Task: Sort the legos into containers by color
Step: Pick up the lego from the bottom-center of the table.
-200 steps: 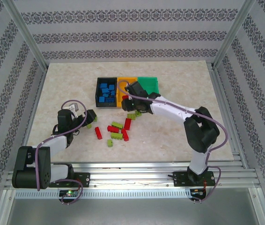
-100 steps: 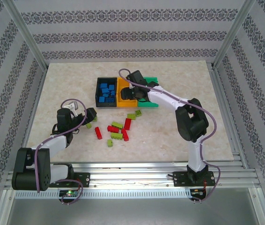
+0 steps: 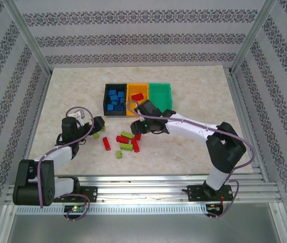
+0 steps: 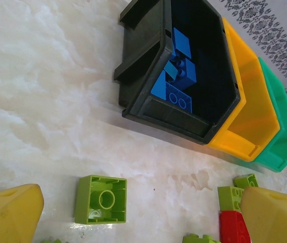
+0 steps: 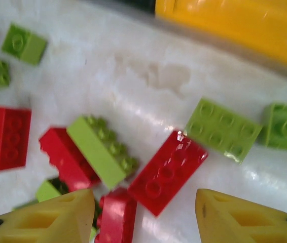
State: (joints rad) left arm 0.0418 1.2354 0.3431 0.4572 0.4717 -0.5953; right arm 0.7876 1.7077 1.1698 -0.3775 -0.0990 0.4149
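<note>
The left gripper [image 4: 141,205] is wide open near a yellow-green plastic studded brick [image 4: 101,199]; the right gripper [image 5: 144,200], fingers apart, holding nothing, is over loose red bricks [image 5: 167,172] (one red brick [image 3: 137,96] lies in the orange plastic bin [image 3: 138,85]); blue bricks [image 4: 176,76] sit in the black plastic bin [image 4: 143,61]

Blk/wht arms [image 3: 189,126], purple cables [image 3: 76,108], yellow fingers [image 4: 11,212].

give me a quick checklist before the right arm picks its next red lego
1. right gripper open, holding nothing: ok
2. nearest red brick lined up between its fingers: not yet
3. room around that brick: not ok, lime brick crowds it
4. orange bin unblocked, binned red brick inside: ok
5. left gripper open, apart from the right gripper: ok
</note>
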